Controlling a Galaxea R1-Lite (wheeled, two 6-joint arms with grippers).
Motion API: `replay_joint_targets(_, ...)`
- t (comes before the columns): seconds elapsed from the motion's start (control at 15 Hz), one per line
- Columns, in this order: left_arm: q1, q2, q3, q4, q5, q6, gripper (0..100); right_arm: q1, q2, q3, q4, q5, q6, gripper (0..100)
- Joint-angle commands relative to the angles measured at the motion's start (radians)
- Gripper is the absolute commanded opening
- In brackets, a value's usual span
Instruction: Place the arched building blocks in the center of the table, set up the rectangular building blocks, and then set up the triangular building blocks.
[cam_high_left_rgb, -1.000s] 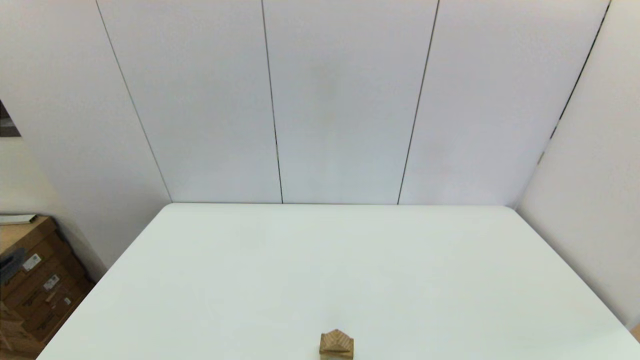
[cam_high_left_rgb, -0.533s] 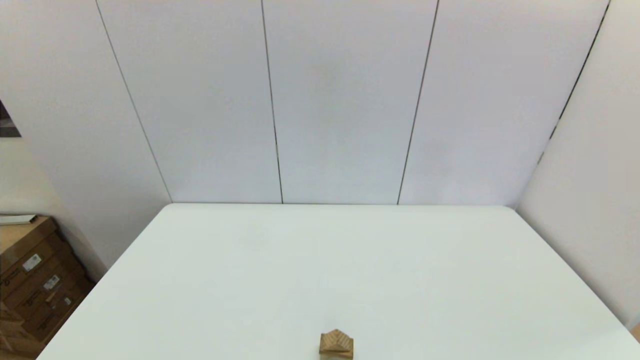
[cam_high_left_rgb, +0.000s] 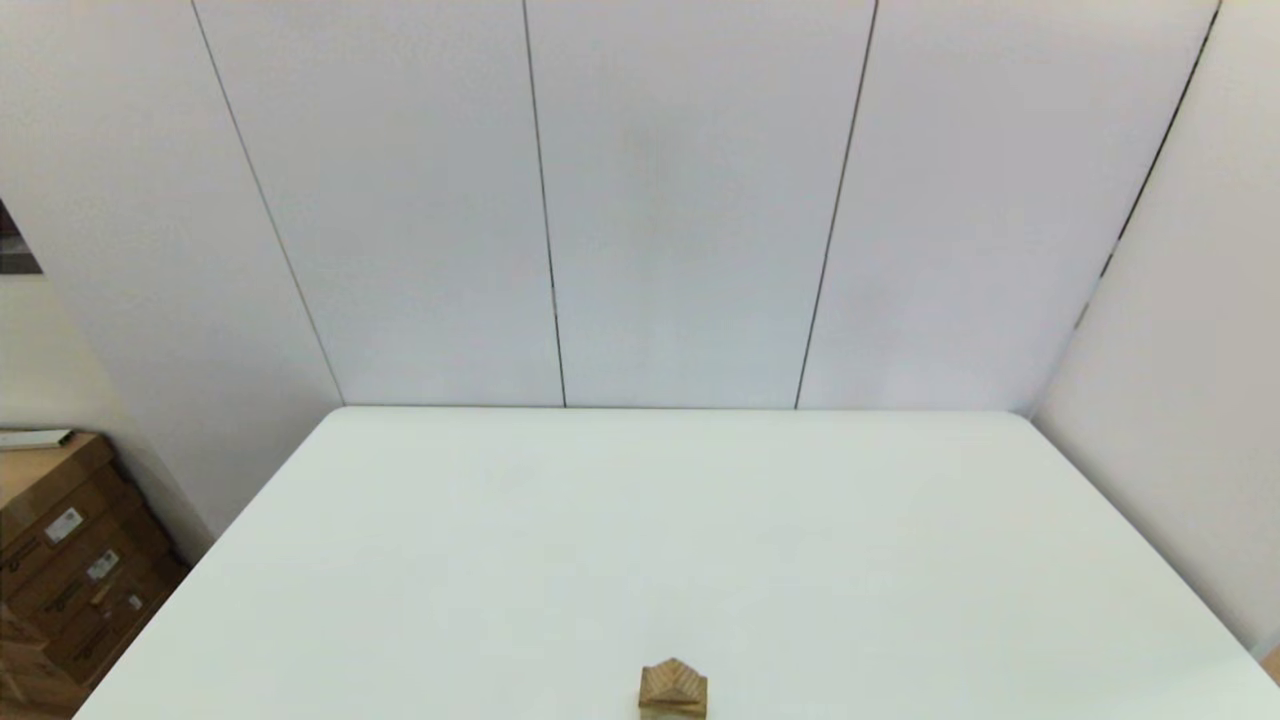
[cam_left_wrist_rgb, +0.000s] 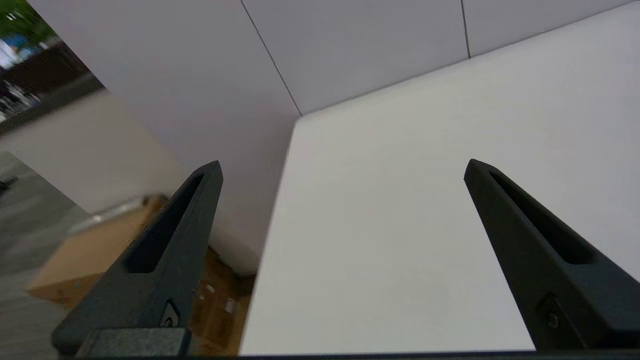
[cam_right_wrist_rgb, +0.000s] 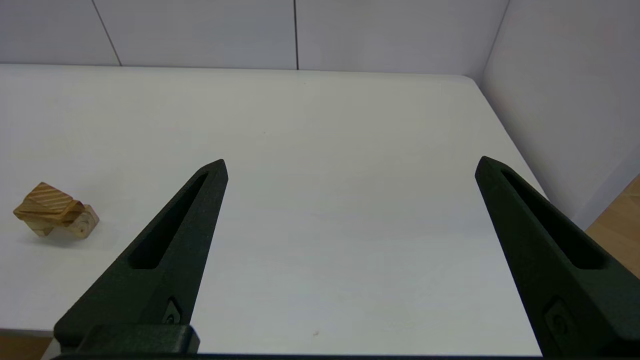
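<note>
While blocks (cam_high_left_rgb: 673, 690) stacked, table (cam_high_left_rgb: 640, 520) holds them

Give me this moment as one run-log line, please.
blocks: stacked, triangular building blocks on top, near table edge | left gripper: open, empty | right gripper: open, empty

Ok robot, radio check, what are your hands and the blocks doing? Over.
Left end effector open, empty, at the table's left edge. Right end effector open, empty, over the table. Wooden block stack standing near the front edge, triangular block on top. Nothing blocking.
</note>
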Motion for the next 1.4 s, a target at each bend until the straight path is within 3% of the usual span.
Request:
replay_joint_targets(0.07,0.0,-0.014,0.081,-0.066,-0.072,-0.137,100,0.0,0.001,0.0,0.0,0.0,0.0,100)
replay_joint_targets(0.33,0.0,-0.015,0.123,-0.11,-0.069,-0.267,100,0.0,0.001,0.0,0.0,0.0,0.0,100)
replay_joint_targets(1.4,0.0,-0.014,0.123,-0.115,-0.041,-0.353,100,0.0,0.001,0.001,-0.004,-0.01,0.012,100)
